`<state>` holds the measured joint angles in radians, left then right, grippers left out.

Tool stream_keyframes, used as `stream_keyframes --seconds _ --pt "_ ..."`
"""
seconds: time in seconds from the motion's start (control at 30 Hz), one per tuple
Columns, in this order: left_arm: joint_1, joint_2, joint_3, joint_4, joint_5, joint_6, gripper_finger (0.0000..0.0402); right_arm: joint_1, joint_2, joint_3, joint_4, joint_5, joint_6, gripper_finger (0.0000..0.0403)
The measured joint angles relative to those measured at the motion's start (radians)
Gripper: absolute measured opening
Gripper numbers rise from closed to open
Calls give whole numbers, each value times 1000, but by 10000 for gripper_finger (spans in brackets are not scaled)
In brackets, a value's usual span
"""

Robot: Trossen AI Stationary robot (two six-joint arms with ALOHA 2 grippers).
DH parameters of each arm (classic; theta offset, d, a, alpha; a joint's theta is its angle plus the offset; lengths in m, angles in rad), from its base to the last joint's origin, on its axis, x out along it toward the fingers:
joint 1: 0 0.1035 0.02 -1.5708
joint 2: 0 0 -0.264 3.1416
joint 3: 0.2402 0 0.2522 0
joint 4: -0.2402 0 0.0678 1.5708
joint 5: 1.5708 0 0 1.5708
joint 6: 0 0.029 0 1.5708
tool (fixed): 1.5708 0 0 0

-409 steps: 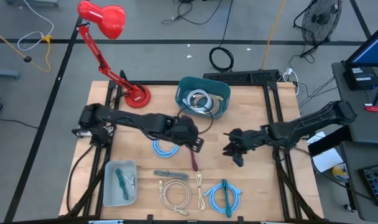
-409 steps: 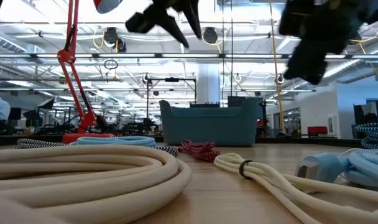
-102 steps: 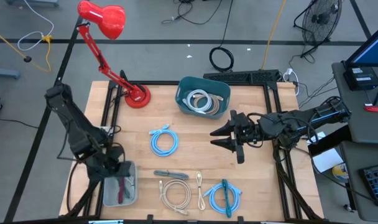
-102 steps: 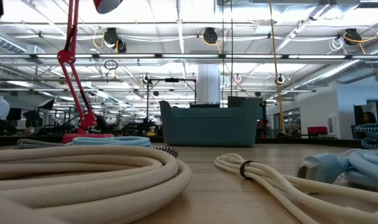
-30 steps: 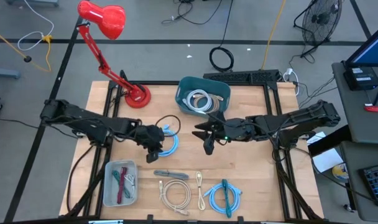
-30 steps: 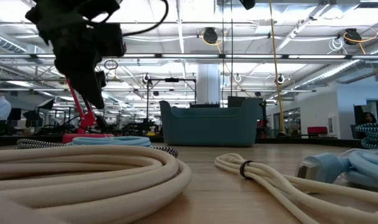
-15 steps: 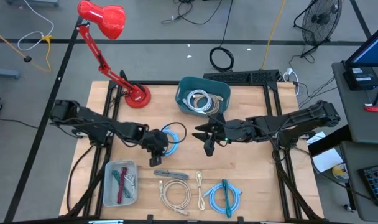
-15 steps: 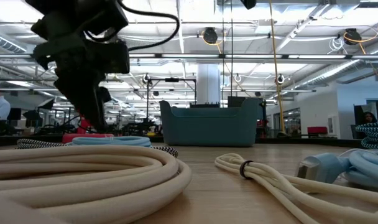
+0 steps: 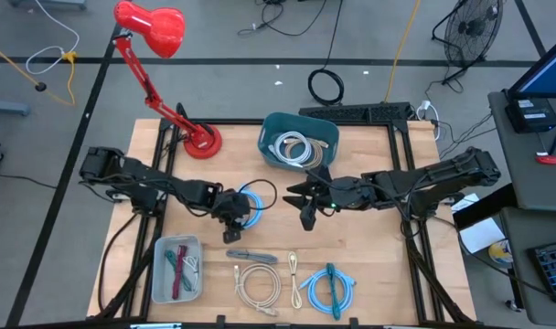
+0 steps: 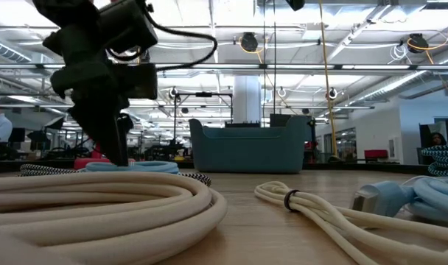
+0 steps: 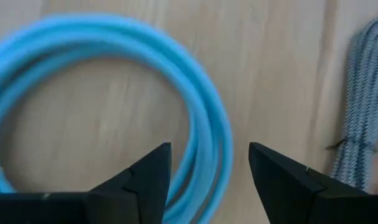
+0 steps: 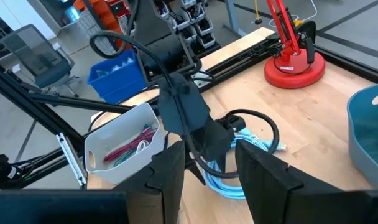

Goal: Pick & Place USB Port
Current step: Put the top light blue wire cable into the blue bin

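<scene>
The light blue coiled cable lies flat on the table's middle. My left gripper points down over the coil's left side, open. In the left wrist view its fingers stand on either side of the coil's strands. In the low view its tips reach down to the blue coil; whether they touch it I cannot tell. My right gripper hovers open to the right of the coil, and its wrist view looks at the left arm and the coil.
A teal bin with a pale cable stands at the far middle, a red lamp far left. A grey tray holds red and green cables near left. A grey braided cable, cream cables and a blue-teal cable lie along the near edge.
My left gripper has moved a little toward the table's left and near edge and come down over the light blue coil, opening. The coil has kept its place. My right arm has risen and moved toward the table's middle.
</scene>
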<state>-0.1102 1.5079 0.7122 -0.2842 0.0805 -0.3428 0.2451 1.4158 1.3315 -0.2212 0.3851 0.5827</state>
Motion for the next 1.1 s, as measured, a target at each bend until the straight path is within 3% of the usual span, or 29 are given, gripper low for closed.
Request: stream_keyframes --seconds 0.2,0.47,0.9,1.1 --pt "-10 90 3 25 65 -6 221 0 0 0 -2 0 0 134" --pt "-17 108 5 37 26 -48 213 0 0 0 -5 -28 0 134" --pt "9 114 69 -62 -17 -11 59 0 0 0 -5 -50 0 134" --pt "27 112 71 -78 -16 -58 13 0 0 0 -4 -50 0 134"
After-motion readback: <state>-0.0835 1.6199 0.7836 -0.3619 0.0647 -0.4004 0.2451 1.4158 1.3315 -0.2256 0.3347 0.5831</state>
